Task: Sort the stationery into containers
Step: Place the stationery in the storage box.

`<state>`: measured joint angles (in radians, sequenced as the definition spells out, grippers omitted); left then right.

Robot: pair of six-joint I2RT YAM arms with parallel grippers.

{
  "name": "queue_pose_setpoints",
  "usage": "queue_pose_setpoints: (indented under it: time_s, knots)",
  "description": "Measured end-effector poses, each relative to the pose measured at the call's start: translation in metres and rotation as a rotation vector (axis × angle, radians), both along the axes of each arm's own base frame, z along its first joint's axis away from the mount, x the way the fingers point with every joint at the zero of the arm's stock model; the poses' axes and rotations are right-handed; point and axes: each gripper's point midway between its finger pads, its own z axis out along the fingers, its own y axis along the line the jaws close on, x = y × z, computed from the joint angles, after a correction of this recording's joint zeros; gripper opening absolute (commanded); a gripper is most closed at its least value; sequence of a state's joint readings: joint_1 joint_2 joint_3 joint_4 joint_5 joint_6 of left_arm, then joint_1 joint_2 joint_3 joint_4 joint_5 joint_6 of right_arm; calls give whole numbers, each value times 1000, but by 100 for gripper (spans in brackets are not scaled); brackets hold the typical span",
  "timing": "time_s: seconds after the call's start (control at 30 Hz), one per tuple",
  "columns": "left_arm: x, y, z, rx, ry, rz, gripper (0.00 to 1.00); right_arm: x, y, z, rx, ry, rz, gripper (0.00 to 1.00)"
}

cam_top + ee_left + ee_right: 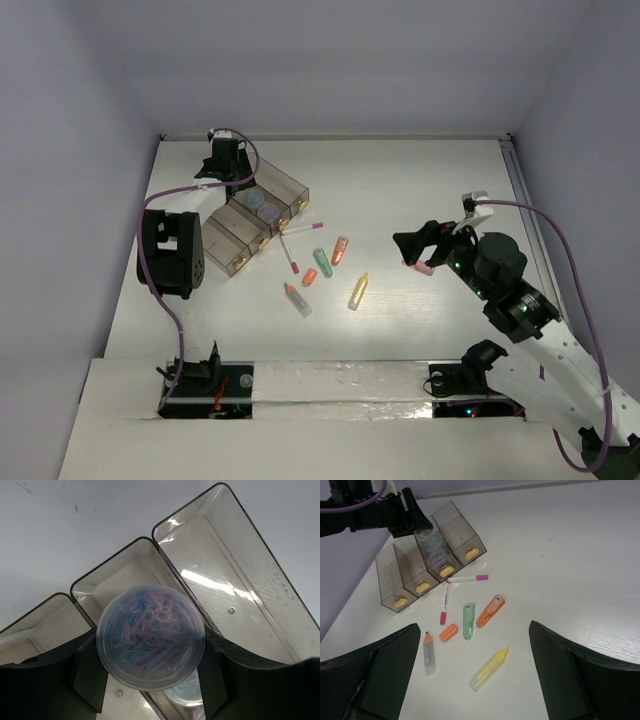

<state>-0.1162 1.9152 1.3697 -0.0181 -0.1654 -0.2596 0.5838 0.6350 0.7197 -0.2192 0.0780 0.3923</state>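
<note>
The containers are a row of joined brownish clear compartments at the back left. My left gripper hovers over their far end, shut on a round clear tub of pastel clips. Two more tubs lie in the compartment row below it. My right gripper is open and empty above the table on the right, with a pink stick just under it. In the right wrist view the yellow stick, green stick, orange stick and two white pens lie between my fingers and the containers.
A short orange cap and a clear stick with an orange tip lie left of the green stick. The left arm's black body stands left of the containers. The table's side walls rise at left and right.
</note>
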Motion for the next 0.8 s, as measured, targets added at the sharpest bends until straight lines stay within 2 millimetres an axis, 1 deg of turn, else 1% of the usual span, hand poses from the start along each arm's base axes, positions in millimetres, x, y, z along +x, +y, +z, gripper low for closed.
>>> queue_pose_setpoints:
  time_s: [0.13, 0.2, 0.27, 0.3, 0.33, 0.43, 0.53, 0.57, 0.63, 0.67, 0.73, 0.8]
  knots:
    - [2, 0, -7, 7, 11, -3, 25, 0, 0, 0, 0, -1, 0, 95]
    - [3, 1, -11, 14, 17, -4, 31, 0, 0, -1, 0, 1, 0, 95]
    - [3, 1, -14, 19, 23, -5, 40, 1, 0, -2, -2, 3, 0, 95]
    - [3, 2, -14, 21, 25, -5, 42, 1, 0, -4, -3, 5, 0, 95]
    - [4, 2, -15, 22, 25, -6, 42, 1, 0, -5, -5, 9, 0, 95]
    - [5, 2, -16, 24, 26, -6, 49, 1, 1, -9, -11, 18, 0, 95]
    - [5, 2, -16, 28, 26, -6, 61, 2, 1, -9, -10, 17, 0, 95]
    - [5, 3, -16, 29, 26, -5, 67, 2, 1, -9, -10, 16, 0, 95]
    - [6, 3, -15, 32, 21, -5, 76, 2, 1, -9, -10, 16, 0, 95]
    - [7, 4, -14, 36, 18, -3, 88, 2, 1, -9, -10, 16, 0, 95]
    - [11, 4, -9, 39, 0, 1, 98, 2, 1, -9, -10, 16, 0, 95]
    - [12, 5, -7, 40, -7, 5, 99, 2, 1, -8, -9, 15, 0, 95]
